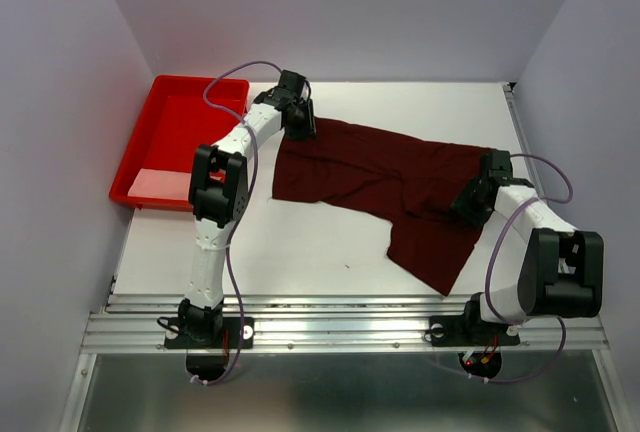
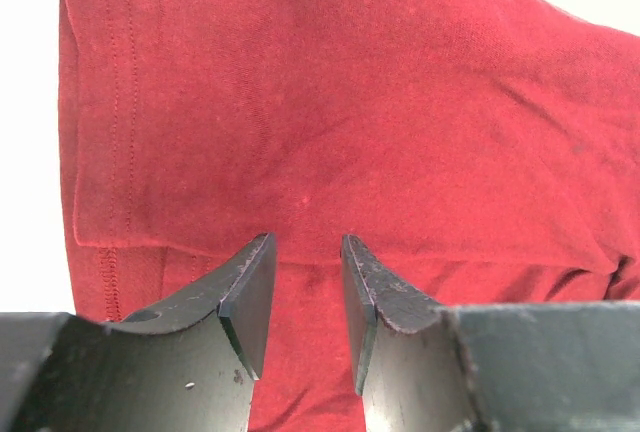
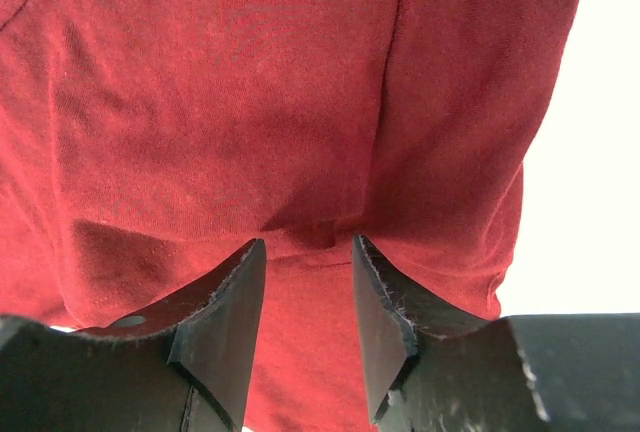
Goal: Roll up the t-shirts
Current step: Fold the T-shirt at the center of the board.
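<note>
**A:** Which step are you on?

**B:** I judge it to be the grasp before a fold or the first turn of the roll. The t-shirt (image 1: 380, 177) lies spread on the table (image 1: 300, 262), unrolled, with a set of jaws at each end of it.

**A:** What do your jaws hold?

**B:** The left gripper (image 2: 307, 244) has its jaws narrowed to a slim gap. A folded edge of the shirt runs straight across the tips and the cloth spreads on ahead of them. You cannot tell whether it is pinched. The right gripper (image 3: 308, 244) is also nearly closed, and the cloth puckers right between its tips, but it does not have hold yet.

**A:** What does the next move call for?

**B:** Confirm both pinches first. Then move both arms together, at an even pace, so the cloth between the two sets of jaws stays flat.

**A:** And the count?

**B:** One t-shirt, two grippers, and one red tray (image 1: 190, 127) beside the left jaws, on the side away from the shirt.
</note>
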You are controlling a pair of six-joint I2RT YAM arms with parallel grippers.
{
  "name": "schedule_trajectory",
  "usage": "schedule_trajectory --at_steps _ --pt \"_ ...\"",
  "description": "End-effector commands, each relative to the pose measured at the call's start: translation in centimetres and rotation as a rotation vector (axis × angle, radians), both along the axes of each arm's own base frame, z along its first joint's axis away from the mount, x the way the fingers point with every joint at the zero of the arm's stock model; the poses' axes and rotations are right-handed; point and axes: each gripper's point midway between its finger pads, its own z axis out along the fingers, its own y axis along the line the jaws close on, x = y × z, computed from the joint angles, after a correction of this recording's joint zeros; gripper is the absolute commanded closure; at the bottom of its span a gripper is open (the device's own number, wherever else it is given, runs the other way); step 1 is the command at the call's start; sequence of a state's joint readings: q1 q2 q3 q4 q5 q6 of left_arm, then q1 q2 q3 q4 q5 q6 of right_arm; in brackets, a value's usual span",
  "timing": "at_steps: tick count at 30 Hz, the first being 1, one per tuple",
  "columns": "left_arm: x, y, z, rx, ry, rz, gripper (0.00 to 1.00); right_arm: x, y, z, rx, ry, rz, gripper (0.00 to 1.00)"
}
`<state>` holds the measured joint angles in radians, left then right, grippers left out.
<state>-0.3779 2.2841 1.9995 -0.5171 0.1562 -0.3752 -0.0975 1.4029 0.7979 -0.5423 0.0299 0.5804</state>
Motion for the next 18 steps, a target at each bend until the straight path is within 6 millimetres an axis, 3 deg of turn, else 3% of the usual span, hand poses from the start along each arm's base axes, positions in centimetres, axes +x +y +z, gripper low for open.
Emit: schedule_trajectory --at_steps 1,9,12,15,18 --pt "0.7 -0.4 2.9 -0.012 -0.065 -0.008 0.57 1.2 0.0 0.2 -0.003 -0.038 -0.003 0.55" --pt "0.7 -0.4 3.0 -0.017 -0.065 -0.012 0.57 1.5 -0.3 -0.8 -0.012 -0.028 -0.011 0.63" --pt "0.6 -0.4 3.0 -0.015 -0.064 -0.011 0.57 1.4 -0.4 -1.1 -0.021 -0.022 -0.019 0.74" --pt "0.6 -0.3 3.0 -0.011 -0.066 -0.012 0.57 1.3 -0.4 -0.5 -0.021 -0.038 -0.015 0.98" --pt "0.6 -0.3 2.9 -0.011 -0.064 -0.012 0.57 0.9 0.1 0.5 0.001 -0.051 0.004 0.99"
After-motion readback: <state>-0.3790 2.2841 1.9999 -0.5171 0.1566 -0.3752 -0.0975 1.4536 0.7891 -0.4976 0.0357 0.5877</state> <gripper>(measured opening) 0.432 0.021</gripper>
